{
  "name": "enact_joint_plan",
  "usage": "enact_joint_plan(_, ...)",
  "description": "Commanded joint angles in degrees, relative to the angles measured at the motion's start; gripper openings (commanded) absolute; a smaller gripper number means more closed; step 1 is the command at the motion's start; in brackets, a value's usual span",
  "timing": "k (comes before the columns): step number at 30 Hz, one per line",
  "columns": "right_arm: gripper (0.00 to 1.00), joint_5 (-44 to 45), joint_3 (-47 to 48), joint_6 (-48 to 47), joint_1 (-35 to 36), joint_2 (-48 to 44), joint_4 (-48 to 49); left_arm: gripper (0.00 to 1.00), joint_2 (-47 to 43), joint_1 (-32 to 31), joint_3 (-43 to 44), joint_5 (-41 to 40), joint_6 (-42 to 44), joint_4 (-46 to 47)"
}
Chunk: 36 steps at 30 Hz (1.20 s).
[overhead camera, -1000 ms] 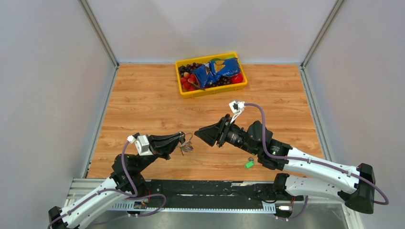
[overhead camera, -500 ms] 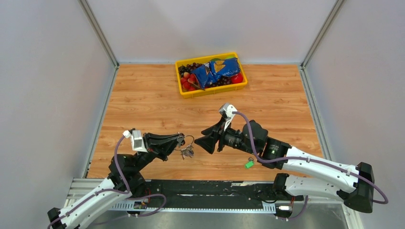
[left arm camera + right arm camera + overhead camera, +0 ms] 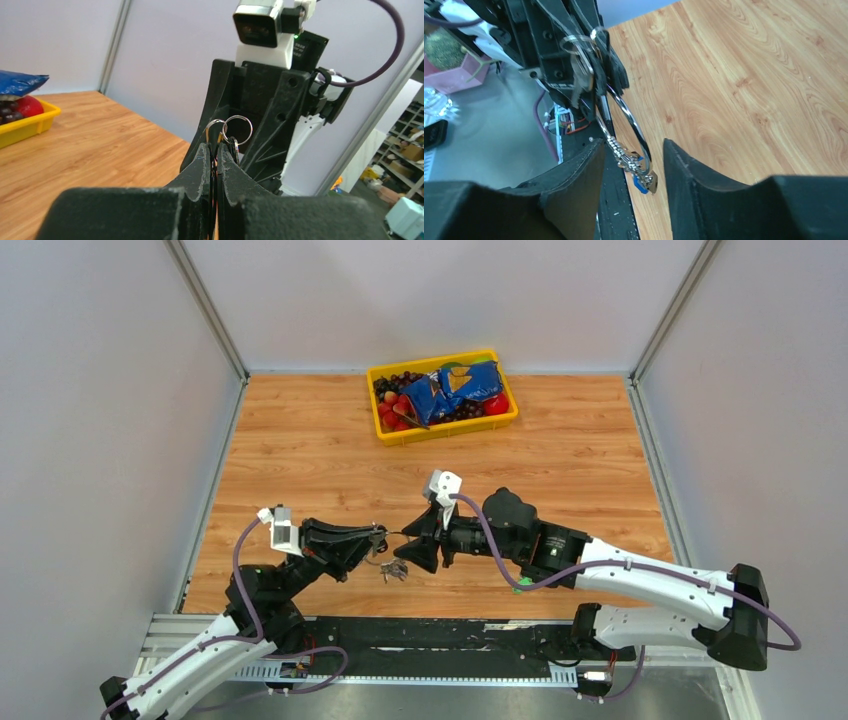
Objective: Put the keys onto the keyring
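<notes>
My left gripper (image 3: 381, 535) (image 3: 213, 149) is shut on the keyring (image 3: 390, 543) (image 3: 237, 130) and holds it above the table's near edge. It is a thin silver wire ring (image 3: 634, 125). Small keys (image 3: 640, 172), one with a blue tag, hang from its lower part. My right gripper (image 3: 412, 550) (image 3: 631, 146) faces the left one, open. Its two fingers stand on either side of the ring's lower part and the hanging keys, without touching them. A key with a green tag (image 3: 521, 585) lies on the table, mostly hidden under the right arm.
A yellow tray (image 3: 445, 430) (image 3: 30, 127) with a blue bag, grapes and red fruit stands at the back of the wooden table. The black rail with the arm bases (image 3: 420, 635) runs along the near edge, just below the grippers.
My right gripper has moved left and down to the keyring and now straddles it. The left gripper has kept its hold, shifting slightly, and the hanging keys have swung lower.
</notes>
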Motion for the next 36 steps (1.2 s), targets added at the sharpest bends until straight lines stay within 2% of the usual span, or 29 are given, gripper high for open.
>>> enact_joint_plan(1,0.45,-1.0,2.3,-3.6,0.7,0.5,-1.9,0.00,0.2,-0.2,2.1,1.8,-5.5,6.3)
enact_joint_plan(3,0.34,-0.7,2.1,-3.9,1.0,0.2,-2.1,0.00,0.2,-0.1,1.7,2.1,-7.5,7.8)
enact_joint_plan(6,0.06,1.4,1.5,-4.3,1.8,-0.9,-2.4,0.00,0.2,-0.1,1.0,2.3,-11.4,11.1)
enact_joint_plan(7,0.00,1.9,1.3,-4.4,2.0,-1.4,-2.6,0.00,0.2,-0.2,0.6,2.4,-12.3,11.9)
enact_joint_plan(12,0.00,4.9,0.4,-4.9,3.6,-3.4,-5.2,0.05,-0.9,-0.1,-1.1,-0.2,-19.5,16.4)
enact_joint_plan(18,0.00,10.0,-0.5,-5.6,8.3,-4.5,-8.0,0.09,-5.1,-0.1,-1.8,-7.4,-24.0,13.0)
enact_joint_plan(20,0.00,12.7,-0.7,-5.6,9.5,-4.8,-8.7,0.12,-6.5,-0.2,-2.4,-9.0,-25.8,12.3)
enact_joint_plan(29,0.00,16.7,-1.9,-3.5,12.1,-7.0,-10.7,0.41,-10.9,-0.2,-1.1,-15.1,-32.4,5.6)
enact_joint_plan(36,0.00,18.6,-3.1,-2.0,13.8,-7.8,-11.6,0.46,-12.8,-0.1,-0.3,-17.4,-34.1,2.0)
